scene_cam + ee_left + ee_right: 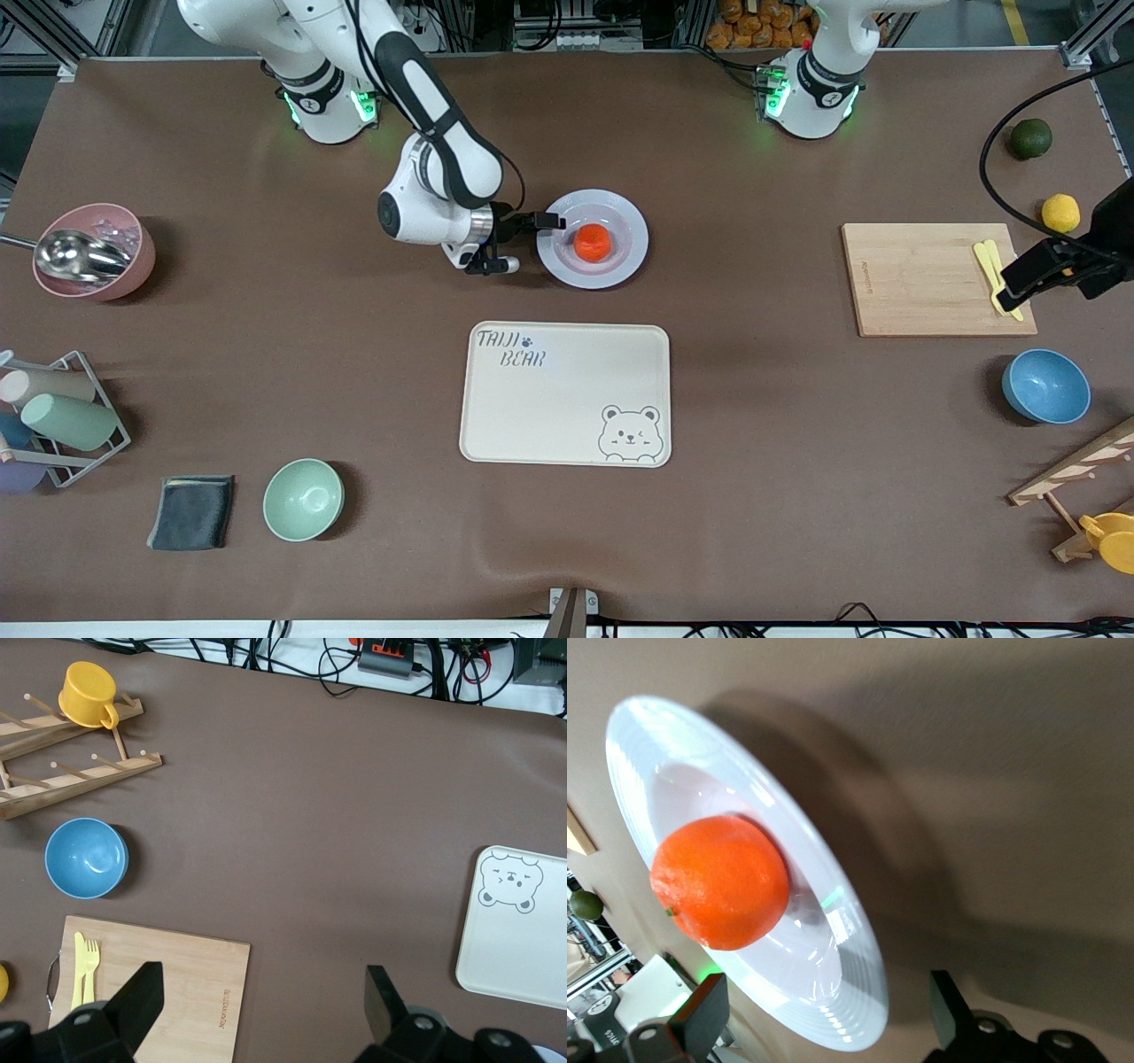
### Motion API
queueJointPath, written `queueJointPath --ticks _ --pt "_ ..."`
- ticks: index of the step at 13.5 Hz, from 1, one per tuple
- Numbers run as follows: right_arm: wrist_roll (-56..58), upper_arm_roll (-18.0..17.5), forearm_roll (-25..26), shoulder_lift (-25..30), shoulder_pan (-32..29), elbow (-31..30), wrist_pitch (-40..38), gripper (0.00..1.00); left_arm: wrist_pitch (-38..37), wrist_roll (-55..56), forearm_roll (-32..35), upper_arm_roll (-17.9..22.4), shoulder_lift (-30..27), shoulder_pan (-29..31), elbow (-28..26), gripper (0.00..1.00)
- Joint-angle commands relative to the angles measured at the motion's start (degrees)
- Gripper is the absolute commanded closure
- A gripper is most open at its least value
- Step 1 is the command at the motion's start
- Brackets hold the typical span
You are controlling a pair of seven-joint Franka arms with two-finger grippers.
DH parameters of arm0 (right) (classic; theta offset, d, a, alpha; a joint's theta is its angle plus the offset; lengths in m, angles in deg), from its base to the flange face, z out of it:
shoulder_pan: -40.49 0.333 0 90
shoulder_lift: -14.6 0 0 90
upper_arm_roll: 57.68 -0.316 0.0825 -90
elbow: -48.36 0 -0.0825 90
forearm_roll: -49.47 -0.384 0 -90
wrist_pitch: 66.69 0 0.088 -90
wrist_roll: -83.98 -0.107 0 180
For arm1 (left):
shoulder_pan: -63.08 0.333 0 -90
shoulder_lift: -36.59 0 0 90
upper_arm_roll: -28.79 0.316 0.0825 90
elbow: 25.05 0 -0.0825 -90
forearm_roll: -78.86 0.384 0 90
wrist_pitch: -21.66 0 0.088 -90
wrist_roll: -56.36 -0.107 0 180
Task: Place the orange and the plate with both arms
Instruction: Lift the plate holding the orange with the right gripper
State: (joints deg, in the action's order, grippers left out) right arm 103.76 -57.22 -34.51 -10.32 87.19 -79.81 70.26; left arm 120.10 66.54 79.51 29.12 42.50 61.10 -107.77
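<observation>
The orange (pixel 593 242) sits in the middle of the plate (pixel 625 262), and the plate rests on the table farther from the front camera than the bear tray (pixel 567 416). The right gripper (pixel 521 241) lies low and sideways at the plate's rim, on the side toward the right arm's end of the table, its jaws spread wide and holding nothing. In the right wrist view the rim (pixel 859 948) runs straight ahead of the open fingers (pixel 700 1014), edge-on to the gap, so a short push forward would probably bring the rim between them (the orange lies just past that, not within reach of the jaws). The left gripper (pixel 257 1010) waits over the cutting board (pixel 921 283), jaws equally wide and empty, well apart from the plate. The right arm is plainly the nearer one.
</observation>
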Motion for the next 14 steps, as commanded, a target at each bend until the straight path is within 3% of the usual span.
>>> queueJointPath --ticks 1,4,7,9,14 --pt "0.87 0.51 -2.42 -1.54 1.29 1.61 0.86 0.00 -0.79 -0.34 -0.21 0.47 -1.43 -1.71 -1.47 0.00" --pt "2.79 0.50 -2.50 -1.54 0.76 1.61 0.25 0.00 -1.23 -0.51 -0.21 -0.59 -1.78 -1.18 -1.47 0.00" --pt "7.01 0.50 -8.28 -1.80 -0.12 1.61 -2.90 0.00 -1.66 -0.60 -0.29 -0.68 -1.96 -1.09 -1.48 0.00" --pt "9.13 0.51 -8.75 -2.85 -1.95 1.52 -6.24 0.00 -1.84 -0.87 -0.29 -0.68 -2.66 -1.09 -1.65 0.00" --pt "9.66 0.51 -8.83 -4.00 -1.53 1.61 -6.08 0.00 -5.61 -0.43 -0.91 -0.94 -2.93 -1.62 -1.39 0.00"
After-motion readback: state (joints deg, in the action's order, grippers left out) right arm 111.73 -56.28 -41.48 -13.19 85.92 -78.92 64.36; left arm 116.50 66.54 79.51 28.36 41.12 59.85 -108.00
